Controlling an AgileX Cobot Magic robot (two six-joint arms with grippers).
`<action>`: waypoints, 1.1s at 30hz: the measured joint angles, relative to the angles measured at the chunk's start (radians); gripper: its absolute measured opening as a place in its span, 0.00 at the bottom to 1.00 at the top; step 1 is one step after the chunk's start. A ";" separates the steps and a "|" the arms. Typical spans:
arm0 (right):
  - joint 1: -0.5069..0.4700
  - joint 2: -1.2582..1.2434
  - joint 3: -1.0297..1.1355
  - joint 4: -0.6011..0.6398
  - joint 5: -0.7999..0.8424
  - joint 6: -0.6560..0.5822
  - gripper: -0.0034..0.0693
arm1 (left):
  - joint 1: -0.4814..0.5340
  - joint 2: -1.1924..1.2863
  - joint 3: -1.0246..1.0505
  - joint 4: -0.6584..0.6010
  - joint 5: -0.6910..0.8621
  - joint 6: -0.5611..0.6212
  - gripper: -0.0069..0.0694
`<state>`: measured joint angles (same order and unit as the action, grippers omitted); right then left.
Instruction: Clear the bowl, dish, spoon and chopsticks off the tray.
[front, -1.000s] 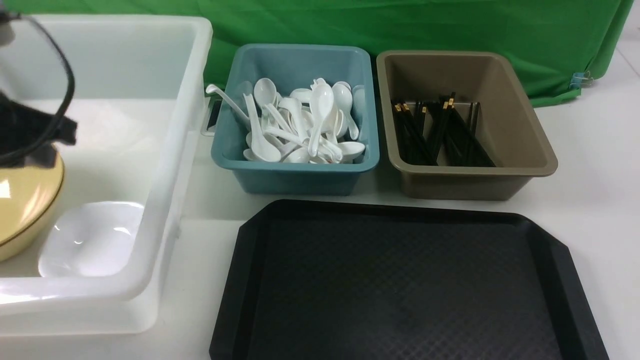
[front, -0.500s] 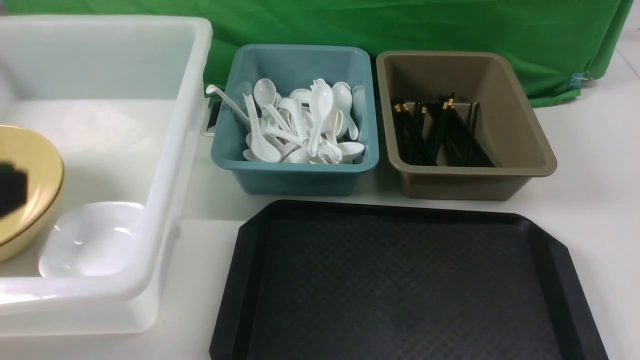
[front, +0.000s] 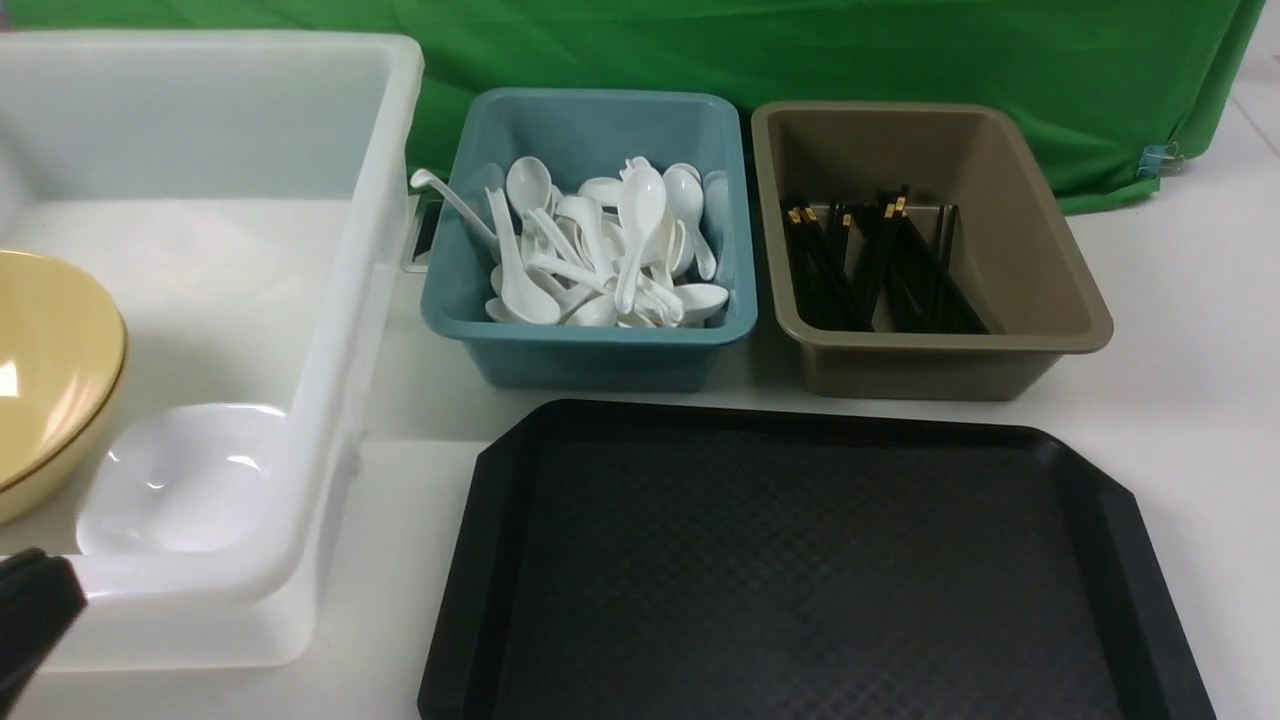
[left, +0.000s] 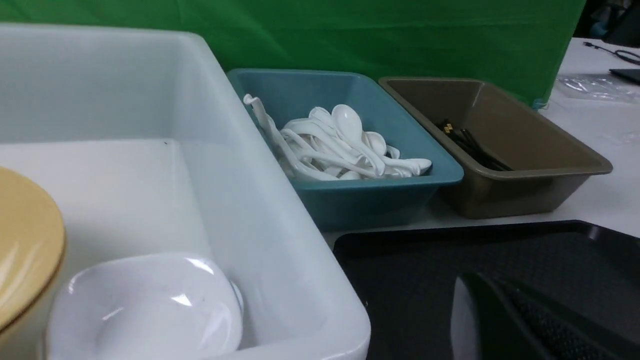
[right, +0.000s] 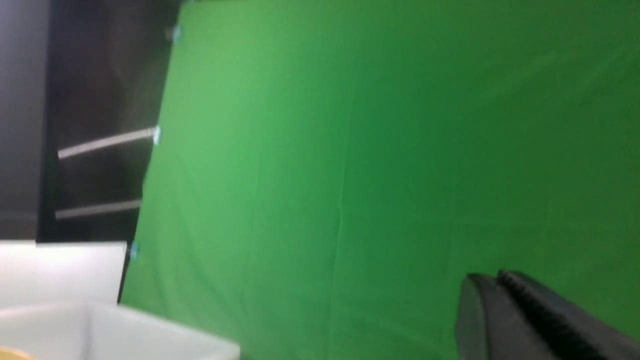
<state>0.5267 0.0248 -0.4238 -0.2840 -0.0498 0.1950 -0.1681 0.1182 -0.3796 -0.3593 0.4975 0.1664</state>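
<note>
White bin, left: bowl and white dish inside, touching
Tray, front centre: bare
Teal tub: spoons
Brown tub: chopsticks
Left gripper: beside bin, opening not discernible
Right gripper: fingers together, holding nothing

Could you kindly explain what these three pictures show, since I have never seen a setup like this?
They come from a two-armed robot clearing tableware. The front view looks forward from between its arms; the other two come from cameras on its wrists. On the table sit an empty black tray, a teal tub of white spoons, a brown tub of black chopsticks, and a white bin holding a yellow bowl and a white dish. The left gripper shows only partly; the right gripper faces the green backdrop. Neither holds anything visible.
</note>
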 joint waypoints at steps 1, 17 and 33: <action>0.000 -0.013 0.003 0.000 -0.009 0.000 0.10 | 0.000 0.000 0.010 -0.019 -0.011 -0.002 0.08; 0.000 -0.027 0.009 0.000 -0.039 0.000 0.29 | 0.000 0.000 0.018 -0.041 -0.031 -0.003 0.08; 0.000 -0.027 0.009 0.000 -0.039 0.000 0.34 | 0.023 -0.018 0.082 0.263 -0.111 -0.009 0.08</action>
<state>0.5267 -0.0021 -0.4143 -0.2840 -0.0889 0.1950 -0.1451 0.1002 -0.2975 -0.0966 0.3869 0.1574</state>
